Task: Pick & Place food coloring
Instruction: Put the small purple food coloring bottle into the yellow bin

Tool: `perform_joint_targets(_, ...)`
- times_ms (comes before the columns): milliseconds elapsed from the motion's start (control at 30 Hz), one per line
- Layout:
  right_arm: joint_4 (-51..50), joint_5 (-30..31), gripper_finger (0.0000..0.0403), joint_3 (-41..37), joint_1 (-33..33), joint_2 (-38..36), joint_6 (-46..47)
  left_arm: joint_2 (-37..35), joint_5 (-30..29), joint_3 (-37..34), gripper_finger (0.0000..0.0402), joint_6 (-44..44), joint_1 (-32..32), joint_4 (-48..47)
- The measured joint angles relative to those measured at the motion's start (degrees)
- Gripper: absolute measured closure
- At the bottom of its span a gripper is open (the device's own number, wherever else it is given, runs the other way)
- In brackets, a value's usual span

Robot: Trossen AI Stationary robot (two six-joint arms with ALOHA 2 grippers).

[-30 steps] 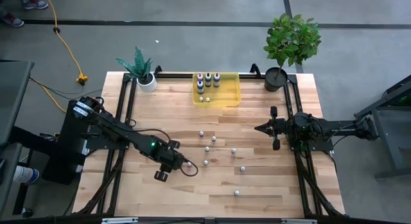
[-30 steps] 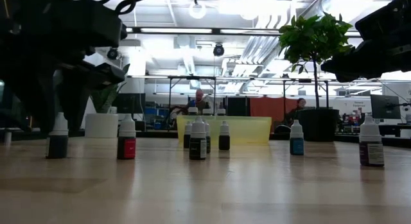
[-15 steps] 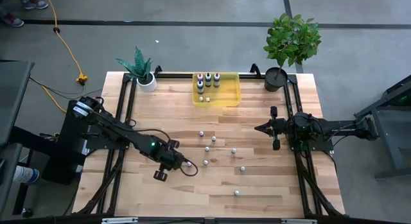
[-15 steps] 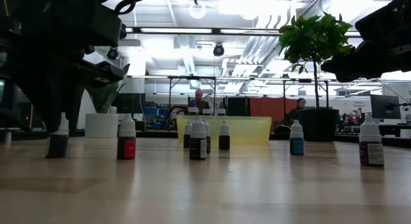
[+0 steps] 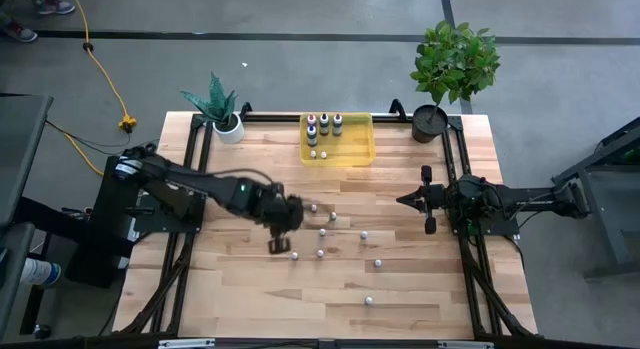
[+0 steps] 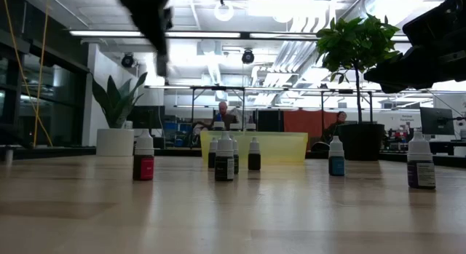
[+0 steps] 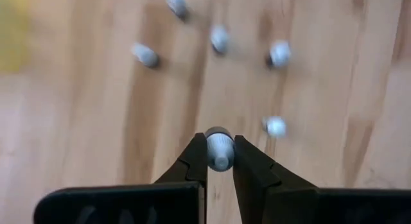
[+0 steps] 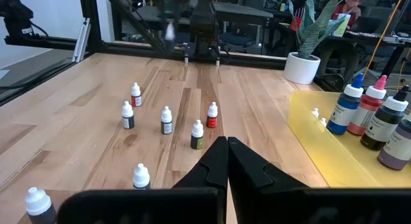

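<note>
My left gripper (image 5: 288, 251) (image 7: 219, 163) hangs above the table's middle, shut on one small whitish-capped food coloring bottle (image 5: 295, 256). Several more small bottles (image 5: 323, 231) stand upright on the wood just right of it. They show above my fingers in the left wrist view (image 7: 219, 39) and in a row in the low view (image 6: 224, 159). The translucent yellow tray (image 5: 355, 149) sits at the far edge and holds four larger bottles (image 5: 324, 120) and a few small ones (image 5: 313, 154). My right gripper (image 5: 405, 200) (image 8: 227, 153) waits shut over the table's right side. My left gripper pinches the small bottle at its whitish cap end (image 7: 218, 139) between the two fingers. The fingers come from above and point down. The bottle is lifted clear of the table and stands upright in the hold, its body hidden below the cap.
A white pot with a spiky plant (image 5: 228, 127) stands at the far left corner and a black pot with a leafy plant (image 5: 430, 121) at the far right. Black frame rails (image 5: 195, 169) run along both sides. Bare wood lies at the near left.
My left gripper has risen and swung from the near left of the table toward the right and far side, up to the cluster of bottles. The dark small bottle it stood around has left the table with it, lifted clear.
</note>
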Motion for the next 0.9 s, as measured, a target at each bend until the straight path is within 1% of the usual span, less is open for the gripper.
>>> perform_joint_targets(100,0.00,0.01,0.0402,0.00,-0.01,0.02,0.00,0.53,-0.45,5.48,0.0372,-3.74,3.37,-2.09)
perform_joint_targets(300,0.00,0.00,0.0402,0.00,-0.02,-0.08,0.02,4.97,-1.48,14.24,0.0371,-9.31,10.84,-3.95)
perform_joint_targets(500,0.07,0.02,0.0402,0.00,-0.02,0.41,0.02,11.13,-1.66,23.23,0.0370,-9.53,18.95,-4.97)
perform_joint_targets(600,0.00,0.00,0.0402,0.00,-0.02,0.48,0.01,15.45,-1.66,27.89,0.0370,-9.53,22.32,-5.10)
perform_joint_targets(700,-0.01,-0.01,0.0402,0.00,-0.02,0.66,0.01,19.66,-1.68,31.59,0.0370,-9.48,25.25,-7.45)
perform_joint_targets(900,0.09,-0.05,0.0402,0.00,-0.02,1.44,0.00,27.12,-1.48,35.50,0.0370,-10.93,29.71,-6.74)
